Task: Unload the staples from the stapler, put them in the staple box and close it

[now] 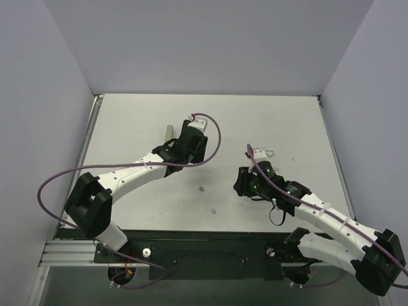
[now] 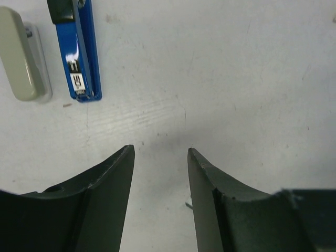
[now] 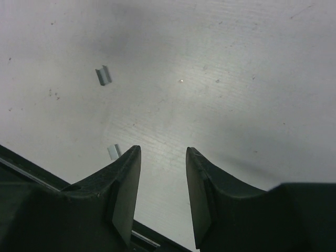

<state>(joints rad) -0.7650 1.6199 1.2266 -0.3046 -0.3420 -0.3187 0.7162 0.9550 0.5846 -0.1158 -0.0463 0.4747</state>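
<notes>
The blue stapler lies on the table at the upper left of the left wrist view, beside a pale grey-beige oblong piece. My left gripper is open and empty over bare table, apart from the stapler; a tiny staple bit lies by its right finger. In the top view the left gripper hides the stapler. Two small staples lie on the table left of my right gripper, which is open and empty. In the top view they lie left of the right gripper.
The grey-beige piece shows in the top view just left of the left gripper. The dark front rail of the table runs below the right gripper. White walls enclose the table on three sides.
</notes>
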